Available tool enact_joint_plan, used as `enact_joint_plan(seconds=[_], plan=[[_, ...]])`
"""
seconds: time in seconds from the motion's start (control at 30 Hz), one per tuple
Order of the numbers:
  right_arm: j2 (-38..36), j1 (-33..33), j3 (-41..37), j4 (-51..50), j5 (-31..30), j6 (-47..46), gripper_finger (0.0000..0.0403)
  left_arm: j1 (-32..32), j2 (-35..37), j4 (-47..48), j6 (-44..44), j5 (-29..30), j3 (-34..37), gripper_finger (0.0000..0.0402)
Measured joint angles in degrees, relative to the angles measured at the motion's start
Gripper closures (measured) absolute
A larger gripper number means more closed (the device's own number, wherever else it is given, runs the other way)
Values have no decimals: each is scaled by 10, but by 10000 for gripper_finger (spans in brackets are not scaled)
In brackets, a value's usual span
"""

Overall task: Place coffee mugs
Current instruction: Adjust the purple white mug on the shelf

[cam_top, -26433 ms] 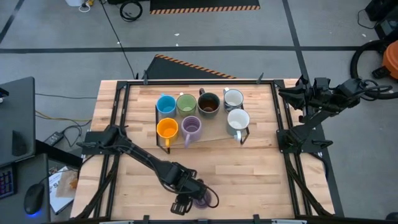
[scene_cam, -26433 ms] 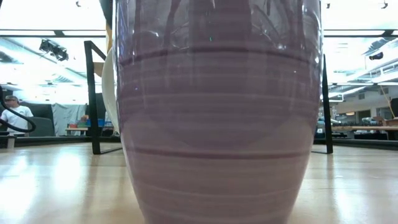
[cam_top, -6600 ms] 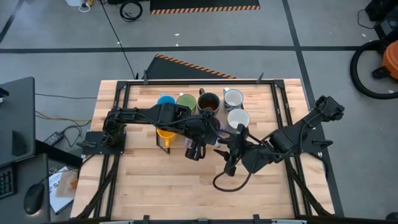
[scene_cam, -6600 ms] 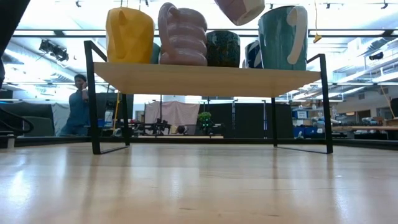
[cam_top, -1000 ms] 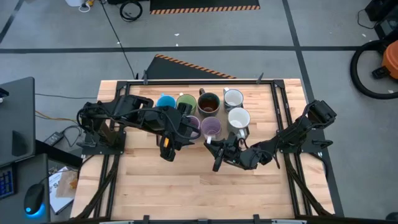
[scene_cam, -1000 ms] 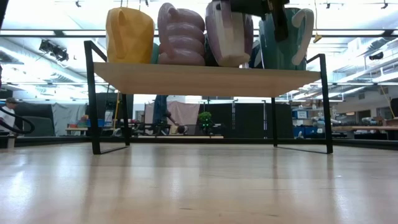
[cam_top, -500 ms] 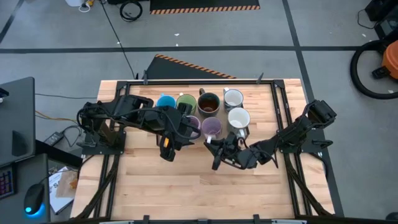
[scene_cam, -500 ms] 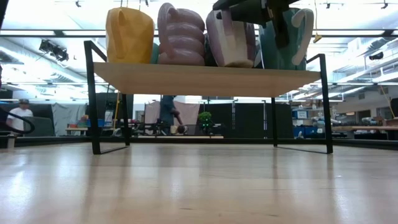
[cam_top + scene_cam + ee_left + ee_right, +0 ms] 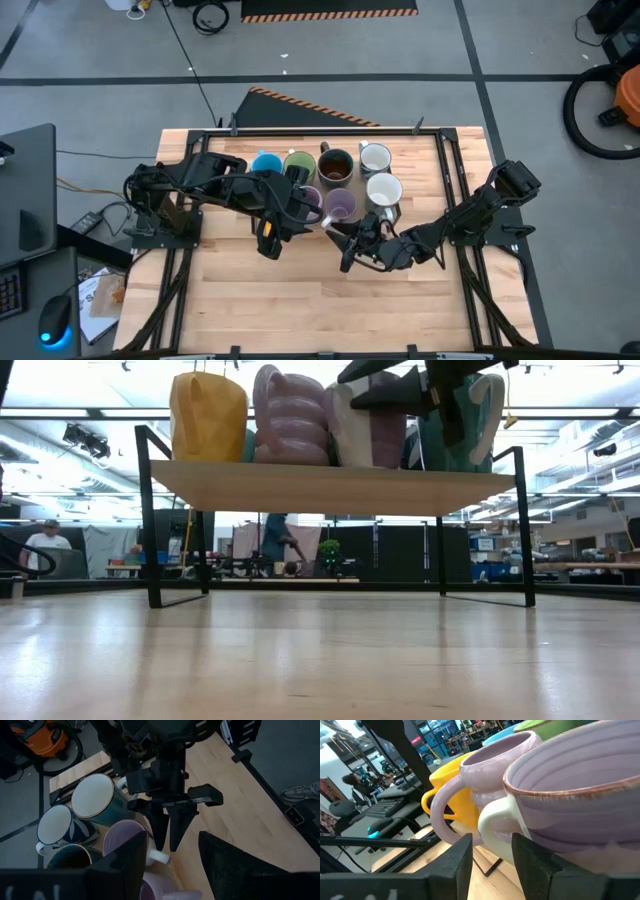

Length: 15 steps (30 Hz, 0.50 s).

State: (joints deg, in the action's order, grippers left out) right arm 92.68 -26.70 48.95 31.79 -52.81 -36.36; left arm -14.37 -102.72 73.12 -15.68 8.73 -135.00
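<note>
Standing on rack (image 9: 330, 488): eight mugs, upright, two rows of four; rack is set toward the back of the wood surface (image 9: 300, 300).
Back row: blue mug (image 9: 266, 165), green mug (image 9: 299, 166), brown mug (image 9: 336, 167), white mug (image 9: 375, 157), side by side.
Front row: orange mug (image 9: 208, 415), ribbed purple mug (image 9: 292, 415), 2nd purple mug (image 9: 341, 206), 2nd white mug (image 9: 383, 190). Orange is mostly hidden under L arm in high view, shown plainly in low view.
2nd purple mug: set betw. ribbed purple & 2nd white, close to both; its pale handle (image 9: 495, 827) is turned toward the rack's front edge.
R pincer (image 9: 168, 842): held at the rack's front edge, right at that handle. Fingers are parted a little and the handle is seen in line w/ the gap betw. them; no contact can be made out, nothing is gripped.
L pincer (image 9: 268, 243): held just in front of the rack's orange end, above the surface. Fingers are partly open, nothing is held.
R arm: stretched in low from the surface's right side.
Bkgd (low view): a person (image 9: 45, 538) is seen far off at the left, another person (image 9: 272, 540) below shelf level.
</note>
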Motion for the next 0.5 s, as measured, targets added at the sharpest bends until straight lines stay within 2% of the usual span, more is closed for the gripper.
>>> enact_joint_plan(seconds=[0.3, 0.5], plan=[[0, 0, 0, -14, 4, 6, 243, 0, 0, 0, 0, 0, 0, 214], [0, 0, 0, -24, 6, 19, 217, 0, 0, 0, 0, 0, 0, 214]])
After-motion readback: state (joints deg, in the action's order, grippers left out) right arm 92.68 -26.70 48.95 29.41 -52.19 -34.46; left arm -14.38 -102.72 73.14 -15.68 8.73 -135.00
